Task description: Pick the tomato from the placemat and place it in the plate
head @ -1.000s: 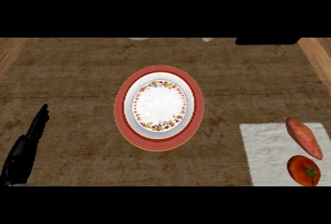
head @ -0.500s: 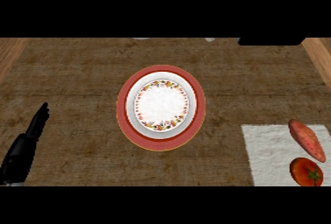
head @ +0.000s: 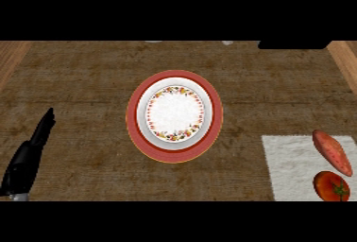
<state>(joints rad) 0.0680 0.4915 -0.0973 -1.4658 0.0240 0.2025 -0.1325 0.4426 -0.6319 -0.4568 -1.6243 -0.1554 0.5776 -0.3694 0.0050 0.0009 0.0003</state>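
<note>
Left hand idle at left edge, tomato on placemat at lower right.
Left hand [head: 29, 153], black, fingers straight and released, points up over the coarse brown wood-grained counter top [head: 83, 80]; right hand out of view. Centre: oval-looking plate [head: 175, 115], red rim, floral band, white middle. Right: white textured placemat [head: 289, 163], elongated orange-red vegetable [head: 332, 152], round red tomato [head: 332, 186] cut off by the lower edge.

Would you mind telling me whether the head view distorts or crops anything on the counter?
Head view: the round plate looks taller than wide; the tomato is cut by the lower edge, at the corner of the white placemat; the left hand shows as a dark silhouette; lighting even, no glare.
</note>
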